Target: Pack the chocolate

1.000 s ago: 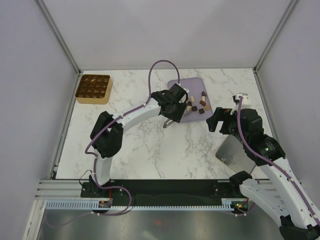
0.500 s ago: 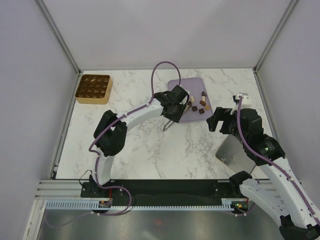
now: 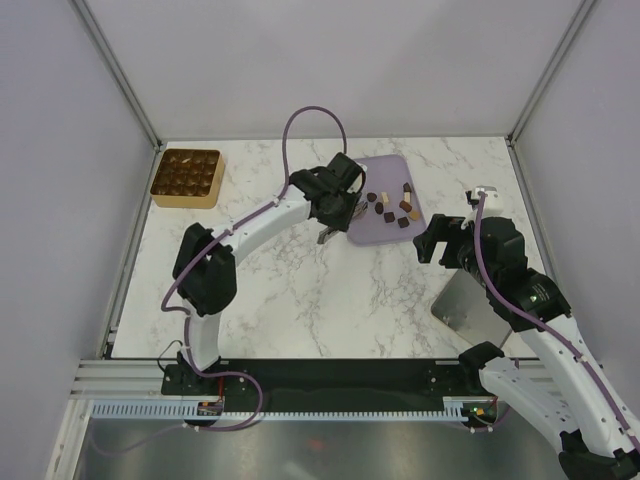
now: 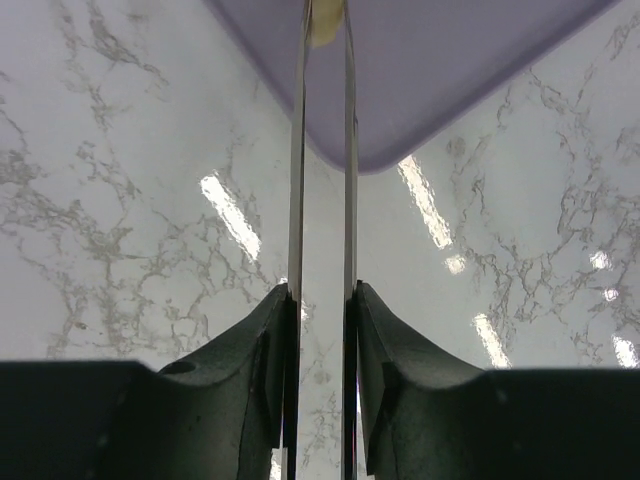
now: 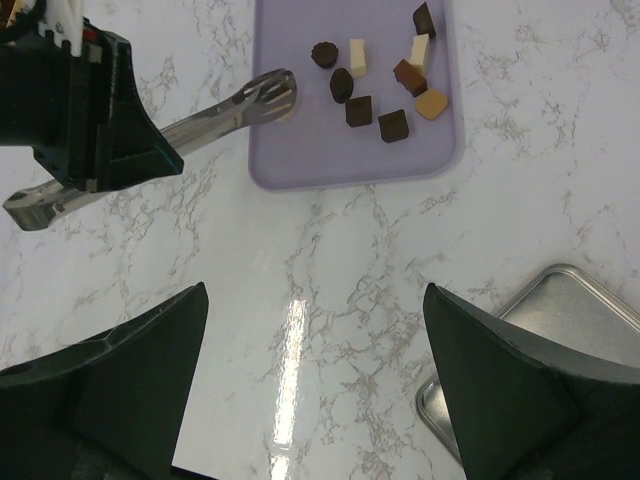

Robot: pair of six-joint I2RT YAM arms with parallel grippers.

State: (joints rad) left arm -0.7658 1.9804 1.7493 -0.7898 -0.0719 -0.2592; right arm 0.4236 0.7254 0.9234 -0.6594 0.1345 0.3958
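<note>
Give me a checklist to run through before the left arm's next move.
1. Grip of the left gripper on the tongs: ok, clamped.
2. A pale chocolate pinched between the tong tips: ok, though only its edge shows.
3. Tong tips lifted off the tray: cannot tell.
4. The other chocolates lying apart from the tong tips: ok.
5. Lid off the box: ok; a free compartment: cannot tell.
6. The right gripper open, holding nothing: ok.
</note>
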